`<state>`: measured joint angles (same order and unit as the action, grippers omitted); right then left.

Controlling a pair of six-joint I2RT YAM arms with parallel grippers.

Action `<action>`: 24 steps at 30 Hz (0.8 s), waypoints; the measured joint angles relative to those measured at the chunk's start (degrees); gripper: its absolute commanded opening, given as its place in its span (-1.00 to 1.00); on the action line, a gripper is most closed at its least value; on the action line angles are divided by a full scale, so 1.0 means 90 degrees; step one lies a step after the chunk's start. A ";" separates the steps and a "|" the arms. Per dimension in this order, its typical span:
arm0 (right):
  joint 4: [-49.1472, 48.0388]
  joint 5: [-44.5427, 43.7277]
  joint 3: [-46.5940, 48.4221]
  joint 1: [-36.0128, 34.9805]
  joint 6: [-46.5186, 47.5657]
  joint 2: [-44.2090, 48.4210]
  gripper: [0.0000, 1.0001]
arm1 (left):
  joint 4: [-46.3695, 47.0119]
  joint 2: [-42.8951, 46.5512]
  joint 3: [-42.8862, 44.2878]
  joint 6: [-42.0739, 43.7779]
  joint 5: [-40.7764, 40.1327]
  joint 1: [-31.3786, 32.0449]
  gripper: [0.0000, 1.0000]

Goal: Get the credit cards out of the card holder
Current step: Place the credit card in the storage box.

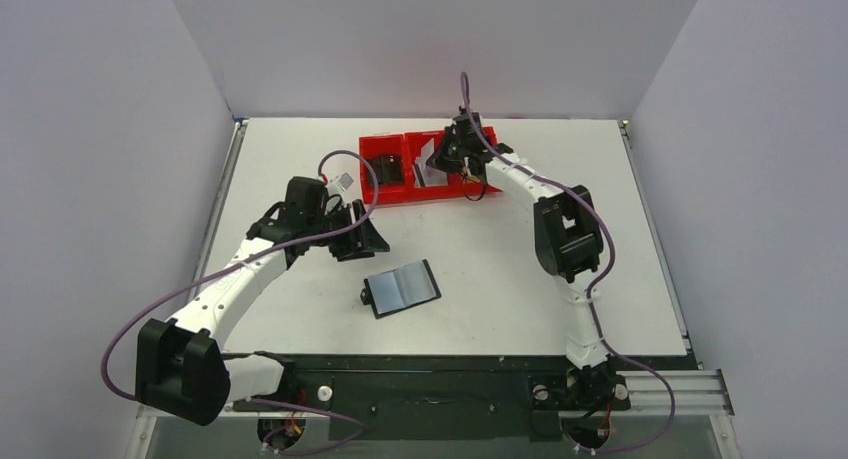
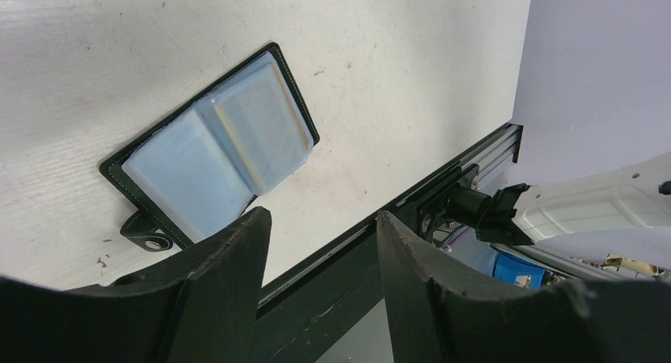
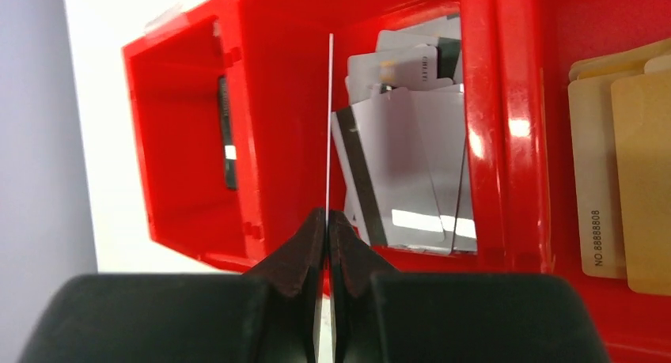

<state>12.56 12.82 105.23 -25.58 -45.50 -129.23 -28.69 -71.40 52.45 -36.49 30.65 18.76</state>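
White table (image 1: pixel 300 159) between plain pale walls (image 1: pixel 100 129), black rail (image 1: pixel 430 364) along near edge

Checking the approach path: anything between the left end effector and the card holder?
Nothing: only bare white table separates the left end effector from the open card holder, clearest in the top view.

"NO 8888808", seemingly, along a tan card (image 3: pixel 593 173) in the red bin (image 3: pixel 483 141)
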 measured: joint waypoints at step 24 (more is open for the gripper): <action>0.0831 -0.0177 0.0525 0.0046 -0.0376 -0.0347 0.03 | 0.0000 -0.0002 0.0036 0.0136 0.0141 0.0000 -0.01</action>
<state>20.03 11.22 109.95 -25.17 -48.88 -132.35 -28.69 -71.42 52.77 -35.27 31.92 18.76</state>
